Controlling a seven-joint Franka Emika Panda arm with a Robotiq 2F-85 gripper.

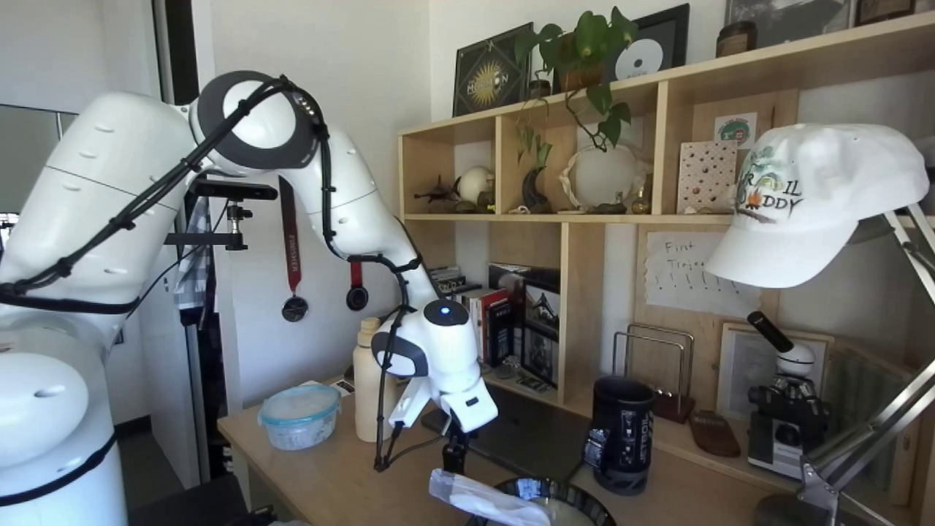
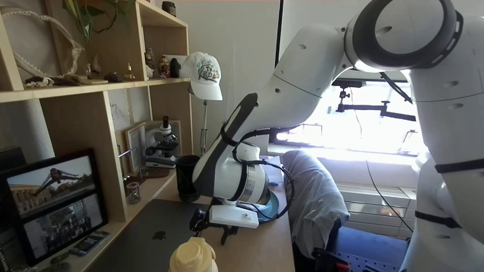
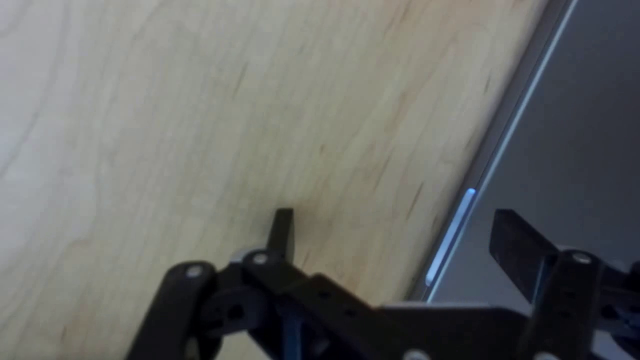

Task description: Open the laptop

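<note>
The laptop is a thin dark grey slab lying closed on the wooden desk. It shows in both exterior views (image 1: pixel 529 431) (image 2: pixel 141 228) with its lid logo up. In the wrist view its edge (image 3: pixel 565 135) runs diagonally at the right, with a bright notch in the front edge. My gripper (image 3: pixel 393 212) is open and empty. In the wrist view, one finger is over the bare wood and the other is over the lid, with the notch edge between them. It also shows low by the laptop's front edge in both exterior views (image 1: pixel 454 453) (image 2: pixel 210 234). Contact cannot be told.
A black mug (image 1: pixel 623 435) stands at the laptop's far end. A cream bottle (image 1: pixel 367 394) and a lidded tub (image 1: pixel 299 416) stand at the near end. A dark round bowl (image 1: pixel 603 511) with a plastic packet (image 1: pixel 486 500) sits beside the gripper. Shelves (image 1: pixel 573 307) rise behind.
</note>
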